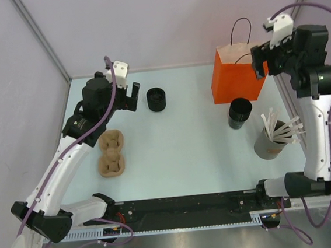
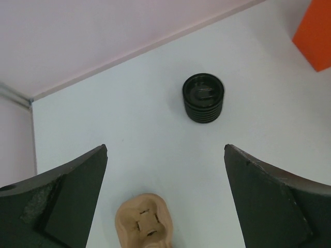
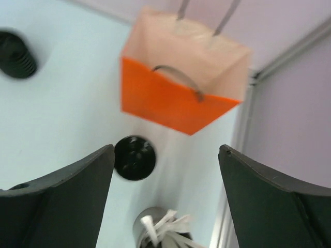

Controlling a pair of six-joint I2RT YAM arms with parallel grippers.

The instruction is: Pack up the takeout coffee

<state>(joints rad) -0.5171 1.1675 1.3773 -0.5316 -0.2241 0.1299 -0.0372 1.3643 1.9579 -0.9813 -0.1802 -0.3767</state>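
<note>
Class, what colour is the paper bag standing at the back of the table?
The bag is orange, seen most sharply in the top external view.

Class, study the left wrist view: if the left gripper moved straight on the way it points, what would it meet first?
That can't be told; the open left gripper has the stack of black lids in its wrist view, but depth is unclear, and so is what would come first.

This looks like a robot lab. The left arm [image 1: 57,171] and the right arm [image 1: 314,133] are fixed to a white table [image 1: 186,151]. Plain pale walls [image 1: 161,19] with metal posts [image 1: 41,36] close it in.
</note>
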